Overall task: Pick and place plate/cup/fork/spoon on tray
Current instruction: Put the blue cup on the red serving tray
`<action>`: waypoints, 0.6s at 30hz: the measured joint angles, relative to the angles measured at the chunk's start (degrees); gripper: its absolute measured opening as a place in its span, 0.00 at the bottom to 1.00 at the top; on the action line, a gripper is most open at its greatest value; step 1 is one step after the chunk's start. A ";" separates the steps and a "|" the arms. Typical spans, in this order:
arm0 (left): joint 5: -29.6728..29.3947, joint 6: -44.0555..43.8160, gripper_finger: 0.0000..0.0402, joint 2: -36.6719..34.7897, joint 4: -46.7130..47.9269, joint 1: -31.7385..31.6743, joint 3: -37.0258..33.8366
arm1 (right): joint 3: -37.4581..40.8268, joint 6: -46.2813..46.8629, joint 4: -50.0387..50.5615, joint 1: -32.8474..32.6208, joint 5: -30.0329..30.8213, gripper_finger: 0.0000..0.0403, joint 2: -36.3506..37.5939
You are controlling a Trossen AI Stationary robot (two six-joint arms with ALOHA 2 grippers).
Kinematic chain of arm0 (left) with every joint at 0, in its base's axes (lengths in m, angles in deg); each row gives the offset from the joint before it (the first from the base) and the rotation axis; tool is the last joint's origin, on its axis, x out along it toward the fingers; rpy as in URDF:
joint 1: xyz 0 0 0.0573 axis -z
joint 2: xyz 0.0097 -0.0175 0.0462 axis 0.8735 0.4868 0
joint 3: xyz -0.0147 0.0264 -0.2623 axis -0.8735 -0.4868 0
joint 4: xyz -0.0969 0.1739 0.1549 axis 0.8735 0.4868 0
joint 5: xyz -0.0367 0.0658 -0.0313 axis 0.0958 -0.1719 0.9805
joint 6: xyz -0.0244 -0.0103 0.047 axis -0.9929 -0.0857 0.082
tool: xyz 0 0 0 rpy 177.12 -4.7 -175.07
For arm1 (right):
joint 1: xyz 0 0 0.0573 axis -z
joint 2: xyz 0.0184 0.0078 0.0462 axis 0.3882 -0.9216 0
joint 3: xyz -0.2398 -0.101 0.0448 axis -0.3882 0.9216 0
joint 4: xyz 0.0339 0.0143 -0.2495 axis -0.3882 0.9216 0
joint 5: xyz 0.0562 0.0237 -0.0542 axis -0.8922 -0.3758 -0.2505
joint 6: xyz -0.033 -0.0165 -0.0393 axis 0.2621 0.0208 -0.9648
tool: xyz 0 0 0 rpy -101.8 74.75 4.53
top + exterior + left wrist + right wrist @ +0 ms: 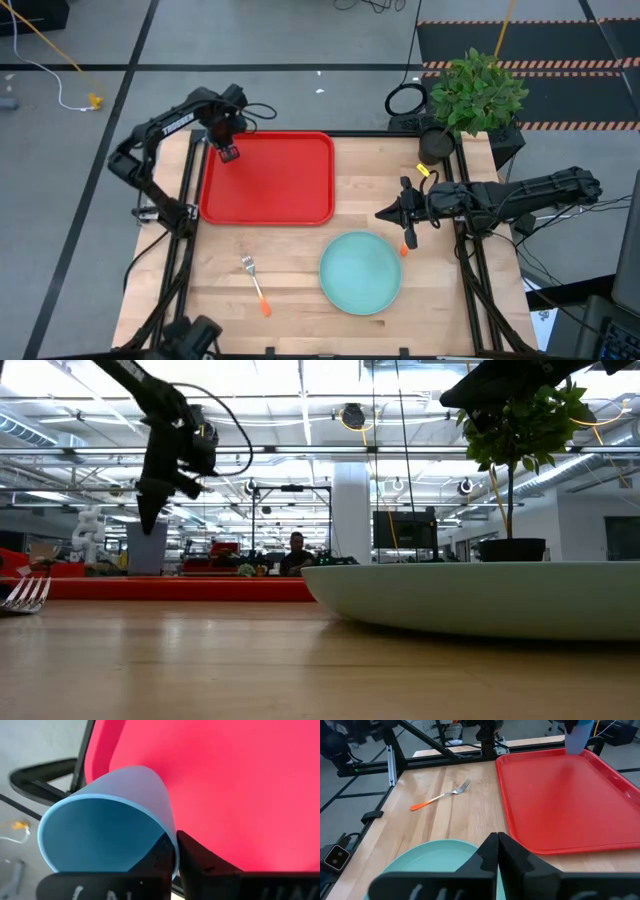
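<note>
The tabletop [300,255] is pale wooden planks in a black frame, standing on a grey floor [80,120] marked with dark lines; a potted plant [475,95] stands at its far right corner, and black-and-orange striped matting [520,55] lies beyond. The red tray [270,180] lies on the far left part of the wood. The left pincer [228,152] hangs above the tray's far left corner, its fingers [200,857] clamped on the rim of the blue cup [107,832], which is tilted and lifted clear of the tray. The turquoise plate [360,272] lies near the front, right of centre, and the fork [254,282] lies on bare wood to its left, tines toward the tray. The right pincer [405,212] hovers just beyond the plate's far edge, fully closed; something small and orange [405,248] shows beneath it. From table height, a bright hall with ceiling lights and white rails stretches behind, where a person [296,552] sits far off.
</note>
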 joint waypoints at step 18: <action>-0.12 -1.86 0.17 4.08 -5.43 -3.37 0.00 | 0.02 0.02 0.00 0.00 -0.02 0.00 -0.02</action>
